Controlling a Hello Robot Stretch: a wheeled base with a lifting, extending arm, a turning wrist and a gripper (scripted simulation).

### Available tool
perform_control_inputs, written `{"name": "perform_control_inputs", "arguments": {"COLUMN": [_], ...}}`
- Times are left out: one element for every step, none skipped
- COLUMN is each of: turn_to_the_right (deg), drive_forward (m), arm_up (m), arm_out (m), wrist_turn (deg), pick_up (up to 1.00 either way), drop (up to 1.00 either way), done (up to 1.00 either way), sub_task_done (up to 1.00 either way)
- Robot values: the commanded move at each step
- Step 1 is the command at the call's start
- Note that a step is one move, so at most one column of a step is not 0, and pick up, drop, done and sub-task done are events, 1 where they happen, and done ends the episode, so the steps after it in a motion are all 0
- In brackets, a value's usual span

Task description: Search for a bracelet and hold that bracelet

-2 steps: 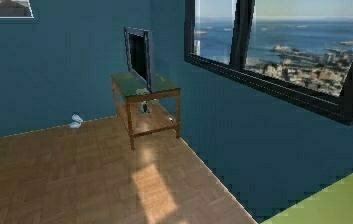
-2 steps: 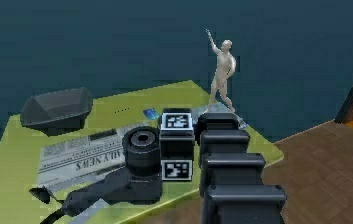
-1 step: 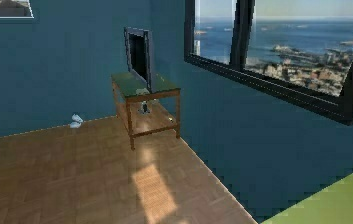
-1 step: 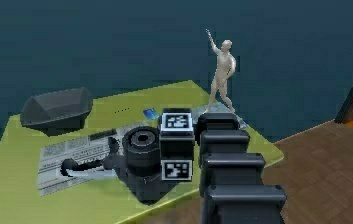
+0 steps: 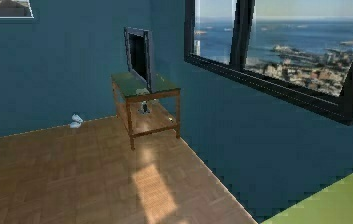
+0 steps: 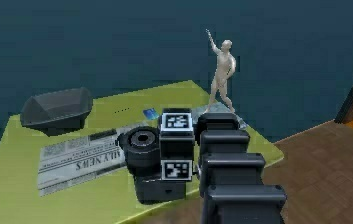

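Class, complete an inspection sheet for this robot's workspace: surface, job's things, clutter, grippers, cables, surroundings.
Surface: green table.
Job's things: nothing seen.
Clutter: newspaper, dark grey lump, statue.
Grippers: gripper near the newspaper; cannot tell whether it holds anything.
Cables: nothing seen.
Surroundings: blue walls, wood floor, window, screen on a side table.

The newspaper (image 6: 79, 162) on the green table (image 6: 14, 135) carries a dark headline and columns, only the headline partly legible.
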Motion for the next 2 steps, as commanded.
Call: {"name": "perform_control_inputs", "arguments": {"turn_to_the_right": [0.0, 0.0], "drive_forward": [0.0, 0.0], "arm_up": [-0.12, 0.0], "arm_out": [0.0, 0.0], "wrist_turn": [0.0, 0.0], "pick_up": [0.0, 1.0], "drop": [0.0, 0.0], "done": [0.0, 0.0], "sub_task_done": [0.0, 0.0]}}
